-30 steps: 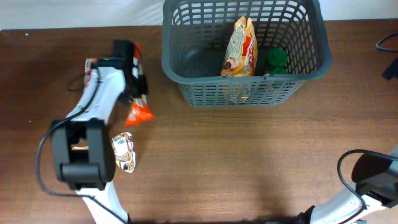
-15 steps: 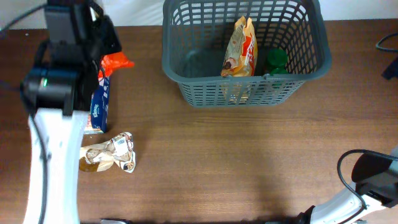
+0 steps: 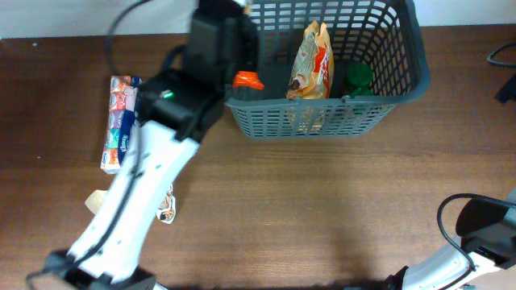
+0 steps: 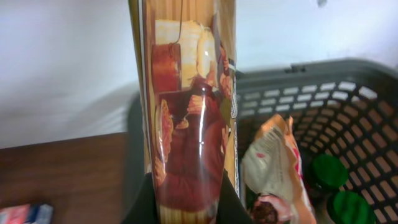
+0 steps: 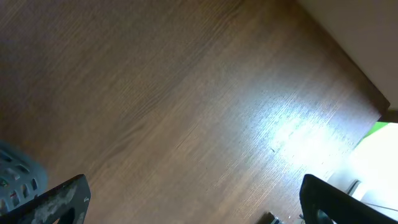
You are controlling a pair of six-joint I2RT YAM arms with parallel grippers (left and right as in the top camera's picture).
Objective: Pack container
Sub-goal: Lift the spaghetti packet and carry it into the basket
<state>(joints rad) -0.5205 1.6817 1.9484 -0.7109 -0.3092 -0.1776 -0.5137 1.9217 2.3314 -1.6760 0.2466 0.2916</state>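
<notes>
The container, a dark grey lattice basket [image 3: 322, 103], stands at the back of the table. A tan and red snack bag [image 3: 313, 60] and a green bottle [image 3: 359, 78] stand inside it. My left arm [image 3: 173, 113] reaches up to the basket's left rim. My left gripper [image 4: 186, 206] is shut on a long printed food packet [image 4: 186, 124], whose orange end [image 3: 247, 80] shows over the rim. In the left wrist view the packet hangs in front of the basket [image 4: 323, 67] and the snack bag [image 4: 273, 162]. My right gripper [image 5: 199, 205] is open over bare wood.
A colourful flat box [image 3: 121, 121] lies on the table's left side. A crumpled foil packet [image 3: 167, 208] lies in front of it, partly hidden by my left arm. A dark cable [image 3: 504, 56] sits at the right edge.
My left arm has lifted the food packet from the table's left side and swung it right to the basket's left rim. The right arm has not moved.
</notes>
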